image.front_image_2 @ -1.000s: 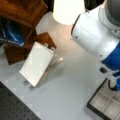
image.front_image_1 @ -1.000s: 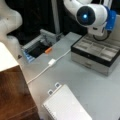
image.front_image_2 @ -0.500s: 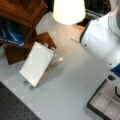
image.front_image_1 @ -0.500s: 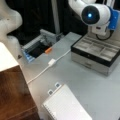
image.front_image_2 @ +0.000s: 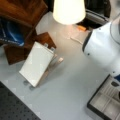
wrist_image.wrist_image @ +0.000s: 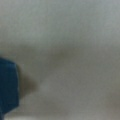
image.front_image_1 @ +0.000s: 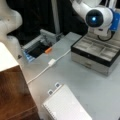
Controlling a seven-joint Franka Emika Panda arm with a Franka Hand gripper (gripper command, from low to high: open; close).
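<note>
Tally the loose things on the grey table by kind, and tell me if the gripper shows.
Compartment box: 1
Notepad: 1
White cable: 1
Orange marker: 1
Lamp: 1
Total: 5
One blue finger of the gripper is in view; the arm shows, above the box.

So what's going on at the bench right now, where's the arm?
The white Panda arm hangs over the compartmented tray box at a front view's right; its tool is hidden behind the arm's body there, and only one blue finger shows in the wrist view, against a grey surface. Nothing is seen being held. On the grey table lie a white cable, an orange marker and a white notepad, all away from the arm.
</note>
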